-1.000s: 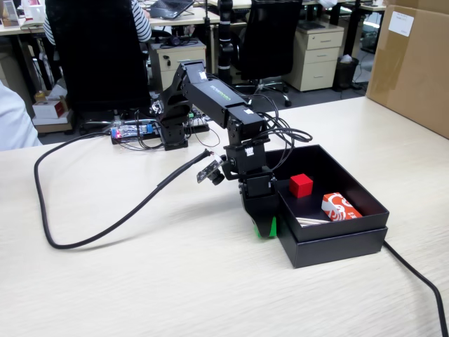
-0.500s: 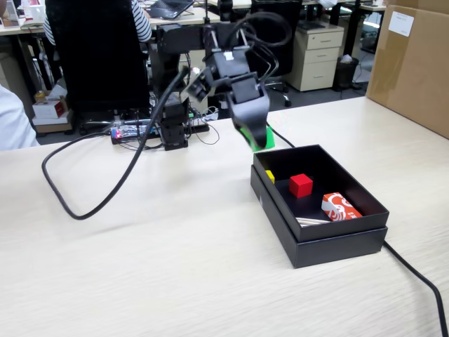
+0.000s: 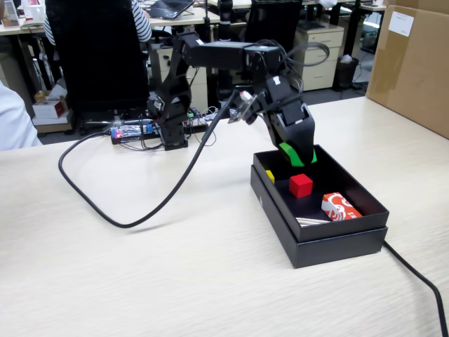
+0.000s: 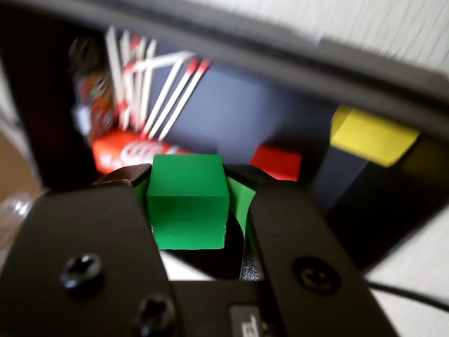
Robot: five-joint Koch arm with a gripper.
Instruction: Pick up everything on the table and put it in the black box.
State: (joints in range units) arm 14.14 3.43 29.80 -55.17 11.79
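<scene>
One green cube sits pinched in the claw above the black box, holding one red cube and one yellow.

We see the cube clamped between the jaws of the gripper, which hangs above the box. In the wrist view, the matches lie beyond the gripper, another cube just right of it, a third farther right.
</scene>
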